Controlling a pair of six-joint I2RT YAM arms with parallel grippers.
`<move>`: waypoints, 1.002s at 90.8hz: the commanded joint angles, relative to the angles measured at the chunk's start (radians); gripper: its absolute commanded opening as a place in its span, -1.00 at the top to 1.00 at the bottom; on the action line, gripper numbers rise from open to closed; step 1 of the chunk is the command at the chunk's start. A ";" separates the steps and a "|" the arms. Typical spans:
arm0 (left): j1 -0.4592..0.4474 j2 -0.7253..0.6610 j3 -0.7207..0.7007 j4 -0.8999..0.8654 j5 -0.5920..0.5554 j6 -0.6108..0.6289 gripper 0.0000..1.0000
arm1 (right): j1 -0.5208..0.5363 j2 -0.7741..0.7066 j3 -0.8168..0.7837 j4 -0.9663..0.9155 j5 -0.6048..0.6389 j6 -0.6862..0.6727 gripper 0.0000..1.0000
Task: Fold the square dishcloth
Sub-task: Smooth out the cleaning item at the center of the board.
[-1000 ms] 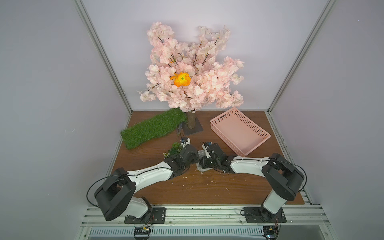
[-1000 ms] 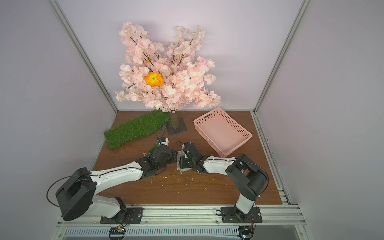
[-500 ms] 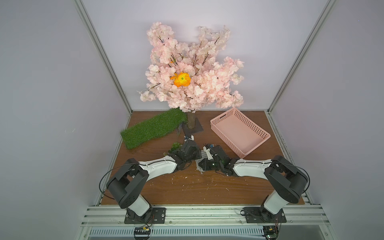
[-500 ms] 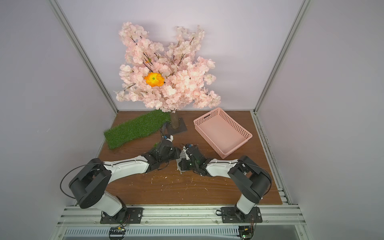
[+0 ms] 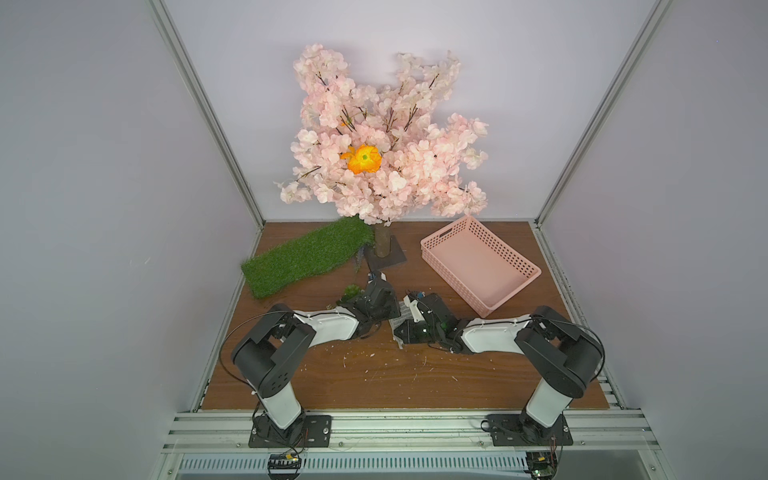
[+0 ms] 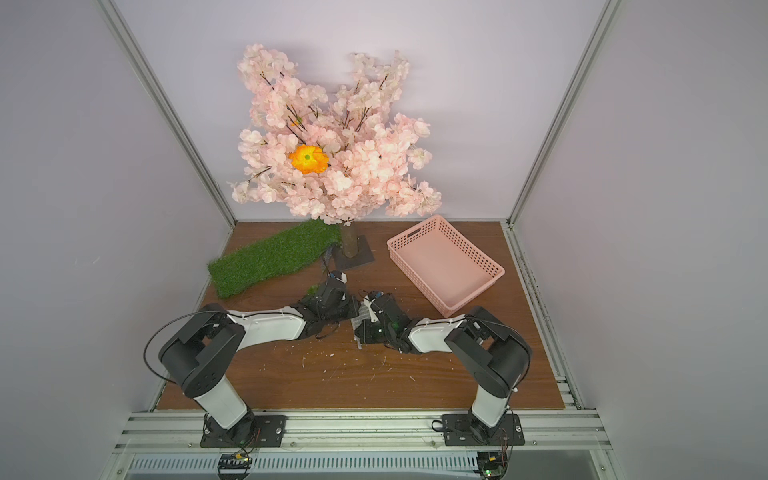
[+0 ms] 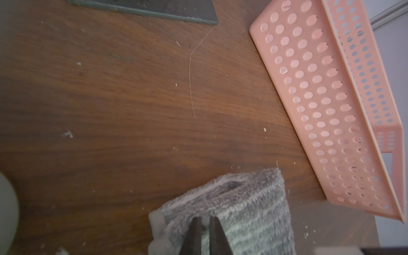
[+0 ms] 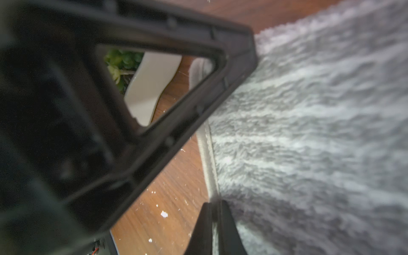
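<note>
1. Square dishcloth (image 7: pixel 249 212): grey with whitish stripes, lying on the wooden table (image 5: pixel 374 374) near its centre, at about 7 o'clock from the pink basket (image 5: pixel 478 266) and well apart from the green artificial-grass mat (image 5: pixel 303 259). In both top views the two wrists cover most of it; the left wrist view shows its top layer doubled over, with a rounded fold along one side.
2. Left gripper (image 7: pixel 204 229): jaws drawn narrow and still closing over the dishcloth, not yet gripping it.
3. Right gripper (image 8: pixel 215 220): jaws nearly together, nipping the hemmed edge of the dishcloth where it meets the bare wood.
4. Step in hand, as judged: only the right gripper has an edge secured for a fold, and the left is still coming in to grip; the cloth already looks folded once, though how many layers lie beneath cannot be told.
5. Next move, as judged: once the left gripper has hold too, both arms should lift together, carry the pinched edge across to the opposite edge, keep the cloth taut between them, and release only once the edges align.
</note>
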 commanded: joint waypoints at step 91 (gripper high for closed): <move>-0.009 -0.154 -0.034 -0.005 -0.021 0.069 0.74 | -0.140 -0.157 -0.031 0.053 0.071 -0.070 0.70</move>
